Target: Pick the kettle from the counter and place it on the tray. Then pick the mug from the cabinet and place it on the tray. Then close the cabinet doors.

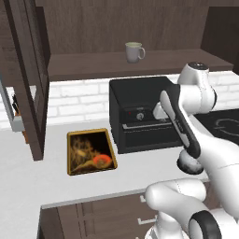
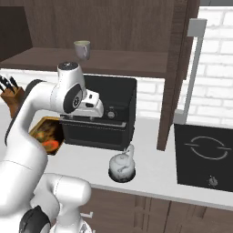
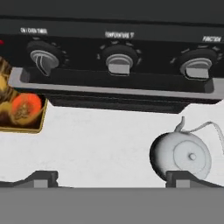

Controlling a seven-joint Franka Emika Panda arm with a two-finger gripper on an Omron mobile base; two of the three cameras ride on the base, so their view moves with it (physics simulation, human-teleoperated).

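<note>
Silvery-grey metal marks the kettle [image 2: 122, 164], which stands upright on the light worktop [image 2: 150, 168] near its front edge, in front of the black countertop oven [image 2: 100, 113] and apart from it. In the hand view the kettle [image 3: 181, 154] lies at lower right, seen from above with its lid knob and arched handle visible, just beyond the right fingertip. The claw [image 3: 111, 178] is released: its two dark fingertips stand wide apart at the bottom of the hand view, with bare worktop between them and nothing grasped. The hand hangs in front of the oven's row of three control knobs [image 3: 119, 59].

The tray [image 1: 90, 151], golden-rimmed with a dark swirled surface, lies flat on the worktop to the left of the oven, just beside it. Nothing rests on the tray.

The mug [image 1: 134, 52], pale with a side handle, stands upright on the shelf of the dark brown cabinet [image 1: 140, 28], above the oven. The cabinet doors stand open: one door [image 1: 28, 79] at the left of the left base view, the other door [image 2: 177, 73] at the right of the right base view. A knife block [image 2: 10, 93] stands on the worktop at far left, and a black cooktop [image 2: 205, 157] is set into the worktop at right.
</note>
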